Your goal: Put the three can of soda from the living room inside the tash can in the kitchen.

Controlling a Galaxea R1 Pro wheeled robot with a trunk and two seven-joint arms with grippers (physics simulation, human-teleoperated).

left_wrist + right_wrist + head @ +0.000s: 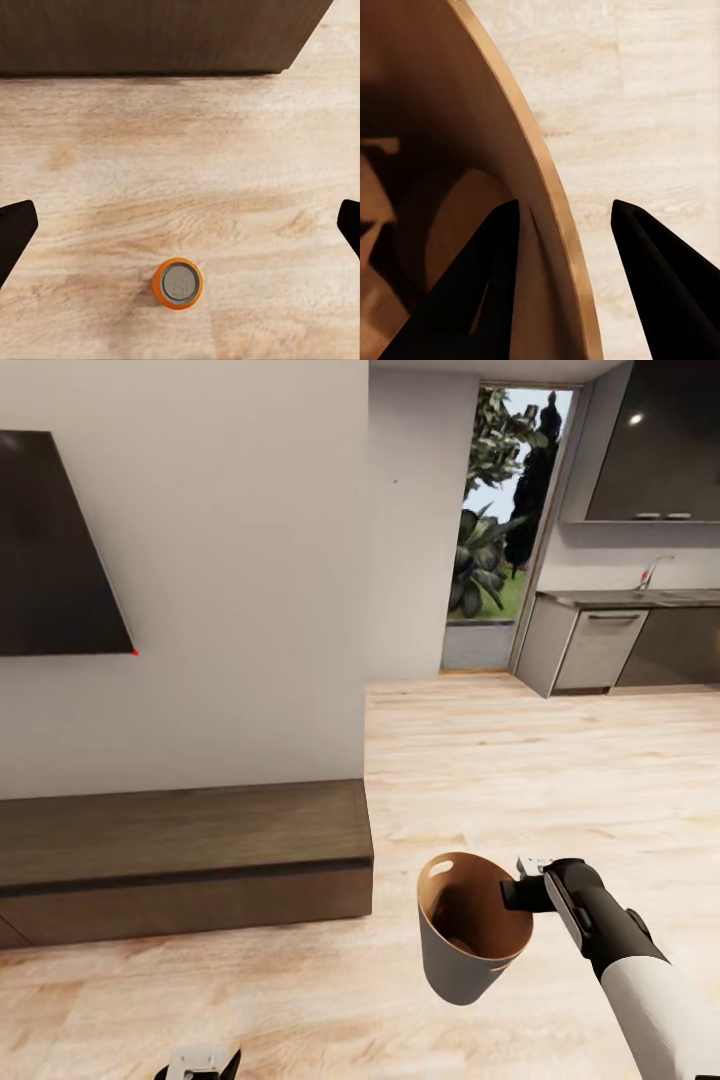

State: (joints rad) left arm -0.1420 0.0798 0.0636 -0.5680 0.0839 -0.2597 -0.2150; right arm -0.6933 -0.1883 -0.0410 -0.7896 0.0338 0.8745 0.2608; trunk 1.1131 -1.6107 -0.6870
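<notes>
An orange can of soda [178,283] with a silver-grey top stands upright on the wood floor, seen from straight above in the left wrist view. My left gripper [180,225] hangs above it, open, with its dark fingertips [16,225] far apart; it also peeks in at the head view's lower edge [200,1063]. The tash can [462,950], pale grey outside and copper-brown inside, hangs tilted above the floor. My right gripper [522,895] is shut on its rim [551,176], one finger inside the wall and one outside.
A low dark wood bench [180,850] stands against the white wall on the left, under a dark wall panel [55,550]. Light plank floor [520,760] runs ahead to the kitchen cabinets [620,645] and a glass opening with plants [500,530].
</notes>
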